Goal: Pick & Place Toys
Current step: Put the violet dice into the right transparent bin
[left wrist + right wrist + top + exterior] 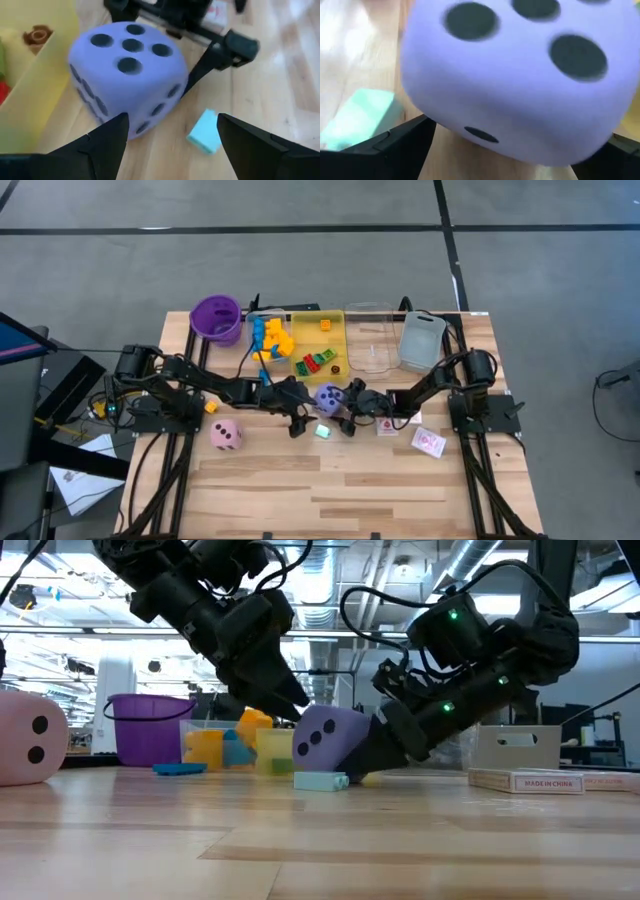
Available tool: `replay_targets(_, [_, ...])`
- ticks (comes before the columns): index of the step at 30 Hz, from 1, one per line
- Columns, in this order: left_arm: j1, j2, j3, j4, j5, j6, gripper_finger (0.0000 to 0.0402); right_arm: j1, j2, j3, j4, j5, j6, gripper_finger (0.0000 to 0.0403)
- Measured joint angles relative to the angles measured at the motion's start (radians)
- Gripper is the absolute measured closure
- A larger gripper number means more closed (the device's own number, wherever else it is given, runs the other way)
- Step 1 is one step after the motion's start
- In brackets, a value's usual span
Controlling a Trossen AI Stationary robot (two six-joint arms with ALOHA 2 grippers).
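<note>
We see a pale butcher-block wooden table (340, 480) on a grey floor; beyond it the low view shows a workshop with ceiling ducts and bright lights.

The large purple foam die with black pips (329, 397) sits tilted near the table's middle, just beside the yellow rectangular plastic tray (335, 330), one corner raised in the low view. Being a cube, it has no long axis. The right gripper (347, 402) straddles it, fingers spread wide at its sides; whether they press it is hard to make out. The left gripper (297, 420) hangs beside it, fingers apart and empty. A small mint-green plastic block (323, 431) lies flat between them. The pink foam die (226, 435) rests well apart.
</note>
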Motion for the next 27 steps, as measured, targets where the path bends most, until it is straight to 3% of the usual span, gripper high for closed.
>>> replay_targets(8, [-0.005,0.000,0.000,0.028,0.056,-0.057,0.0105,-0.006,-0.005,0.004,0.006,0.008,0.077,0.0010])
replay_targets(19, [-0.008,0.000,0.000,0.025,0.056,-0.057,0.0105,-0.013,-0.005,0.004,0.004,0.003,0.097,0.0010])
replay_targets(27, [-0.008,0.000,0.000,-0.075,0.055,-0.062,0.0105,-0.012,-0.005,0.003,0.003,0.003,0.097,0.0010])
